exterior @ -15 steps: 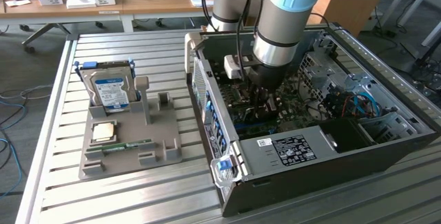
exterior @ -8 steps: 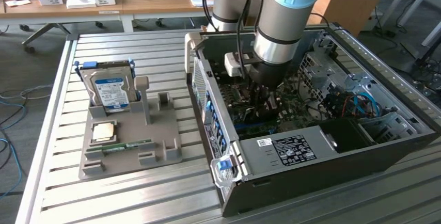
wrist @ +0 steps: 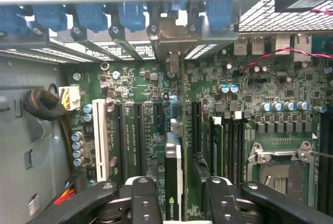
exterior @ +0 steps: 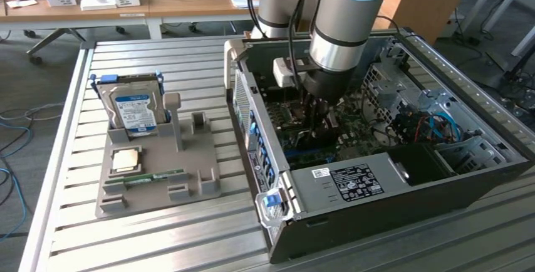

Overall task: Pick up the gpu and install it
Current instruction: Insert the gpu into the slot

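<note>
While the hard drive (exterior: 134, 110) stands in the grey holder (exterior: 159, 178) at the exterior view's left, the gripper (wrist: 174, 195) is lowered inside the open computer case (exterior: 468, 178) at right, fingers (wrist: 143, 198) partly open and astride the gpu (wrist: 173, 174), edge-on above the motherboard (wrist: 250, 104) slots.

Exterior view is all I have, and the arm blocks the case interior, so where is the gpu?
Observer: The gpu stands on edge over the motherboard, right at the end effector.
Operator: Lined up with anything?
Observer: It runs parallel to the black expansion slots, far end pointing toward the blue clips on the rear wall.
Operator: Is the CPU socket covered?
Observer: No, the CPU socket shows its bare metal frame, with no cooler over it.
</note>
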Tool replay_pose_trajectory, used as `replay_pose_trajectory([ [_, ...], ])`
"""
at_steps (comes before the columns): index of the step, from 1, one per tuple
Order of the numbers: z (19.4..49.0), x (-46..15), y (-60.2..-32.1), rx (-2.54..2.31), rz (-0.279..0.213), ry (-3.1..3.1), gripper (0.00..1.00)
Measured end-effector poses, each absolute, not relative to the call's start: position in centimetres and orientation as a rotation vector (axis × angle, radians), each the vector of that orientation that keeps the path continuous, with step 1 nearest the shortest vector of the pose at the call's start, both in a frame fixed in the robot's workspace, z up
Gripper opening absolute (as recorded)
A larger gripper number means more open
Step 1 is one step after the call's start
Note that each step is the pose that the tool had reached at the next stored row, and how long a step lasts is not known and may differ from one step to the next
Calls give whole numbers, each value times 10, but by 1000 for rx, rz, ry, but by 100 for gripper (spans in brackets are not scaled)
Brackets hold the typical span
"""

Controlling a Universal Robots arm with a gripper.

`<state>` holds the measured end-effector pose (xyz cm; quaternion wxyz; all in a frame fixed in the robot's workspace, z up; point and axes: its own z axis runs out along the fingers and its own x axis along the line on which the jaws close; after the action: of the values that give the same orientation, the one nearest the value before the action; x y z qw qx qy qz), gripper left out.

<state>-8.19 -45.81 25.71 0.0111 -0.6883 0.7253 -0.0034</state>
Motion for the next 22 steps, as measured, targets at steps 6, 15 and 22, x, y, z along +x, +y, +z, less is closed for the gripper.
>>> replay_pose_trajectory([
  [6,257,-82,-458,-2147,-11,2263,40],
  [15,257,-82,-458,-2147,-11,2263,26],
  [22,257,-82,-458,-2148,-11,2262,26],
])
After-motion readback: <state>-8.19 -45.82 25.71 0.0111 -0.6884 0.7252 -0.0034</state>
